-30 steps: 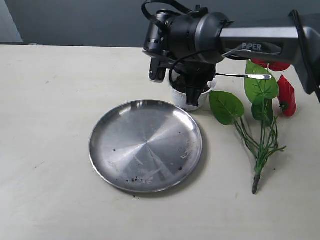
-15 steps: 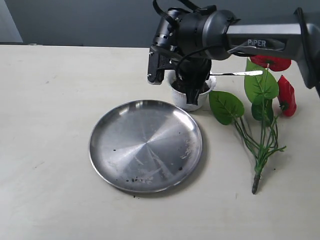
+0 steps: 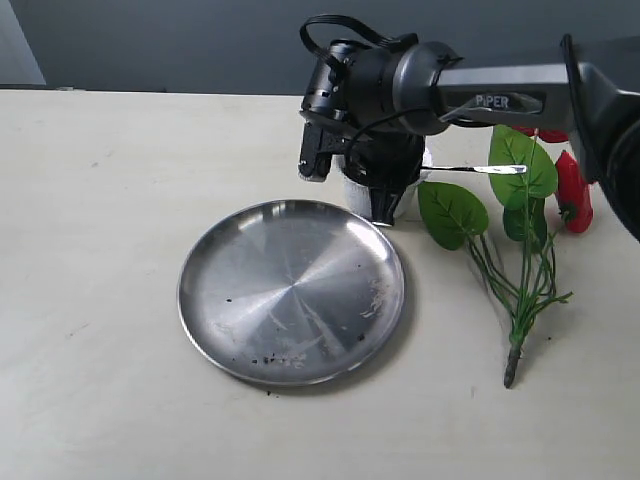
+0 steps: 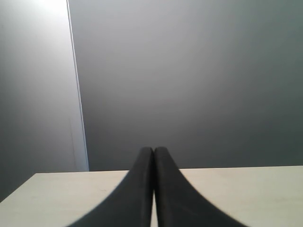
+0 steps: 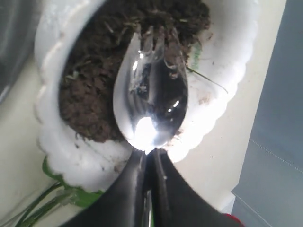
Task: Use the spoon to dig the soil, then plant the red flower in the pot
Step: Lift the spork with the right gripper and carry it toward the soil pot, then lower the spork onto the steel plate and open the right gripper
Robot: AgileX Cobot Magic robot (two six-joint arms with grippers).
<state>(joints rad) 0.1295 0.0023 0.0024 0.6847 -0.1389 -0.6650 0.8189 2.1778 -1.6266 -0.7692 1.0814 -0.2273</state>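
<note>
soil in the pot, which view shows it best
The right wrist view: the soil fills the white pot, with the spoon tip in it. In the exterior view the right arm hides it; the left wrist view shows none.

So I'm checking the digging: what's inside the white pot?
Dark soil fills the pot, with the spoon tip dug in. What lies under the spoon bowl is hidden.

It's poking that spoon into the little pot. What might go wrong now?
The small white scalloped pot looks light, so the shiny metal spoon held in the right jaws might tip it. Dark crumbly soil could flick over the rim. The long handle sticks out over the red artificial flower's leaves and may snag them.
</note>
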